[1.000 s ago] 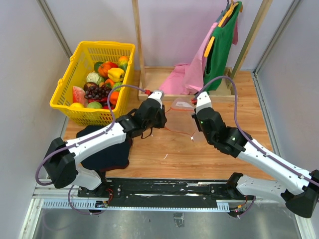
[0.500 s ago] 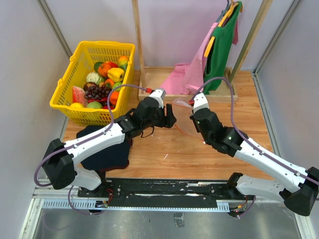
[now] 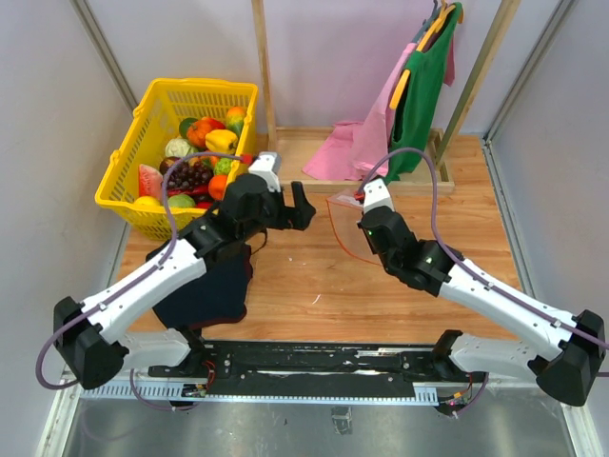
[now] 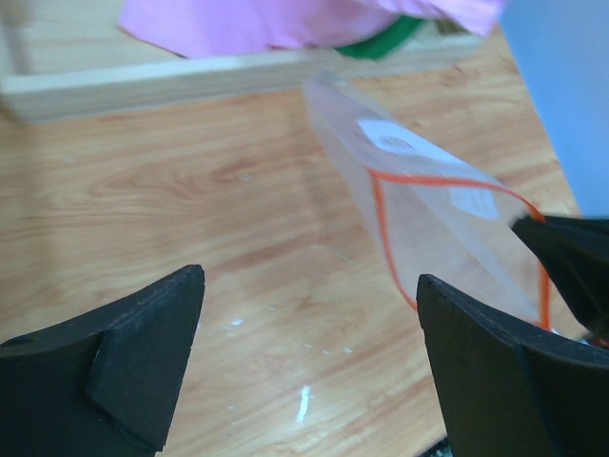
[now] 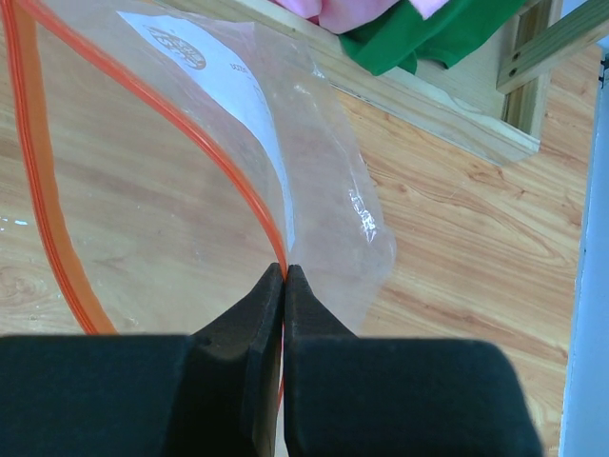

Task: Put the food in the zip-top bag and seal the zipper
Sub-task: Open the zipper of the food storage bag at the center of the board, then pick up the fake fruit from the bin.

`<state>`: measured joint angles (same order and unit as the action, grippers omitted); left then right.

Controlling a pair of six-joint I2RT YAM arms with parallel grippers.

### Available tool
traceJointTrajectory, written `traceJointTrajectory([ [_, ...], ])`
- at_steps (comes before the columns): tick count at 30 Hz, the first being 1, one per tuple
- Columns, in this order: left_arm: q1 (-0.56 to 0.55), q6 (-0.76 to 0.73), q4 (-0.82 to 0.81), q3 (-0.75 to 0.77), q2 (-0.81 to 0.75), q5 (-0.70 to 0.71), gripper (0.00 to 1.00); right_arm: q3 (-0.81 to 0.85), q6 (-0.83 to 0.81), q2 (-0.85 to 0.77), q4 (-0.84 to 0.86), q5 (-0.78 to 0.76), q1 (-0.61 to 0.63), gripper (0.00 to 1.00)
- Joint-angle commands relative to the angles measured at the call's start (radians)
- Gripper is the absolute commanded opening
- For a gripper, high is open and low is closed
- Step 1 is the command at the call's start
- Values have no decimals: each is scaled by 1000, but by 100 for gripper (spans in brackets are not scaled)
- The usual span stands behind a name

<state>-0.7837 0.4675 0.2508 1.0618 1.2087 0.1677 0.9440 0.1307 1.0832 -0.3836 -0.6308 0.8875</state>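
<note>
Grip first: the right tool (image 5: 284, 271) is clamped together on the bag (image 5: 190, 190), its tips pinching the clear plastic right at the orange zipper (image 5: 46, 190). That hold stands the bag up off the surface (image 3: 314, 286) with its mouth bowed open, apparently so that something can be dropped in. Whether the lower edge touches the wood is hard to tell. The left tool (image 4: 309, 278) is spread wide apart with nothing between its tips. It hangs above bare wood just beside the bag's open side, seemingly free to go fetching. All the food (image 3: 195, 157) lies in the yellow basket (image 3: 176, 221) at the far left, well apart from the bag, so nothing is bagged yet. A pink cloth (image 3: 357, 148) lies beyond the bag, clear of it.
</note>
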Motion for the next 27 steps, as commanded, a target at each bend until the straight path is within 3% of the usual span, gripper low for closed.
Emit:
traceJointTrajectory([
  [1,124,-60,122,69,-67,37,98,9,21,12,10,-20,10,1],
  [10,433,-234,330,255,-60,32,99,18,13,28,7,-14,10,1],
  [16,651,-286,387,324,37,-115,99,16,6,35,13,-12,10,1],
  [23,785,-291,385,344,177,-269,97,16,4,41,19,4,10,1],
  [27,793,-294,390,365,280,-296,87,12,4,38,24,6,10,1],
])
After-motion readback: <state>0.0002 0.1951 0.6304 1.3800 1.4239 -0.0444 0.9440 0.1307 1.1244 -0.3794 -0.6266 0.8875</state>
